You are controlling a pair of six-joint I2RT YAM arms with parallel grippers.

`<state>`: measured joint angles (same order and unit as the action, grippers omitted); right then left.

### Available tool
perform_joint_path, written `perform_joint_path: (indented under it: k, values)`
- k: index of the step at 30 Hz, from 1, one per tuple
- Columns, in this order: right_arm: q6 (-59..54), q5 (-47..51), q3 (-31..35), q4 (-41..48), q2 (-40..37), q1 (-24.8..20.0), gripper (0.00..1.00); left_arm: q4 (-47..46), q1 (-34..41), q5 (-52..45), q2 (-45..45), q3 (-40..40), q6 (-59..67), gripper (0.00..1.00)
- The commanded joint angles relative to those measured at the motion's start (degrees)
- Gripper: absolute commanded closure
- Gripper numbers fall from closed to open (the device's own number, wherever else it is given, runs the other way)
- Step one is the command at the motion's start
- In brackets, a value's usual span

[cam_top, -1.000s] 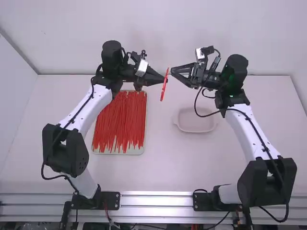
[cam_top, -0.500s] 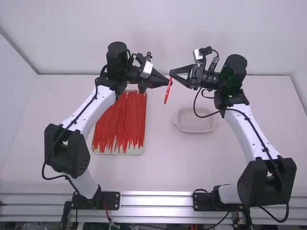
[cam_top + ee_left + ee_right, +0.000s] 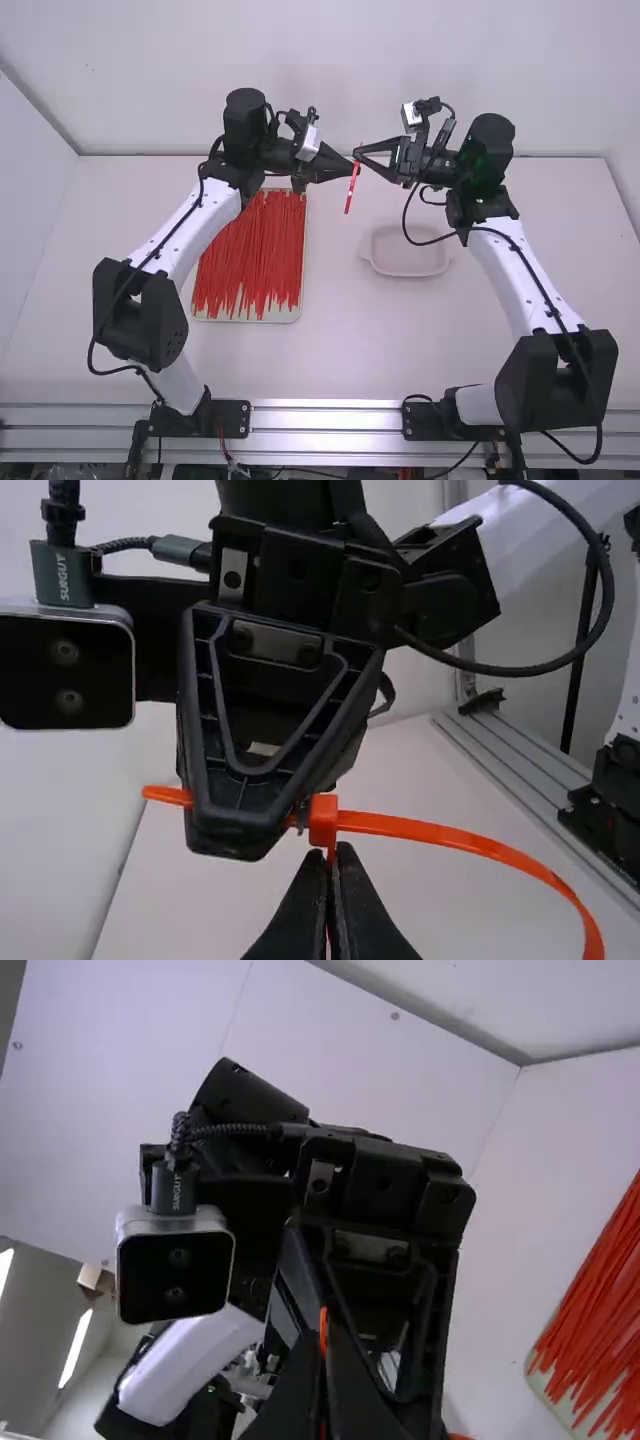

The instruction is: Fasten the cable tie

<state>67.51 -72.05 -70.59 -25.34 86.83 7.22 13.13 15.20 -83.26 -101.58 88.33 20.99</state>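
The left gripper (image 3: 343,166), clamped on the cable tie (image 3: 350,190), had slid toward three o'clock to meet the right gripper (image 3: 364,156), also clamped on it, aloft near the table's (image 3: 330,340) twelve o'clock edge, so threading looked underway.

Robotics lab bench, plain white table (image 3: 330,340), bare white wall panels (image 3: 120,80) around it, white-and-black left arm (image 3: 185,225) and right arm (image 3: 520,280) bolted to a silver aluminium rail (image 3: 320,412), loose cables (image 3: 224,452) beneath.
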Motion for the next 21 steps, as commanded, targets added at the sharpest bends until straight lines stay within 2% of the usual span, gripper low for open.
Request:
perform_joint_path:
  k: [1, 4, 8, 10, 16, 21]
  values:
    - [-0.48, -1.03, -0.66, -0.11, 0.09, -0.11, 1.0, 0.42, 0.07, 0.33, 1.07, 0.42, 0.35, 0.98]
    - [-0.39, -1.03, -0.66, -0.46, 0.09, -0.11, 1.0, -0.72, 0.2, 0.42, 1.07, 0.42, 0.57, 0.98]
    - [0.66, -1.2, -0.66, -2.69, 0.09, -0.11, 1.0, -6.6, -0.02, 2.56, 1.07, 0.42, 3.8, 0.98]
    - [2.21, -1.42, -0.66, -5.27, 0.09, -0.11, 1.0, -12.81, 0.09, 4.87, 1.07, 0.39, 7.43, 0.98]
    - [6.14, -1.66, -0.66, -11.28, 0.09, -0.66, 1.0, -24.02, 0.35, 5.07, 1.07, 0.39, 15.23, 0.98]
    - [8.76, -1.66, -0.66, -15.32, 0.09, -1.86, 1.0, -33.88, 0.33, 9.38, 1.07, -0.04, 20.26, 0.98]
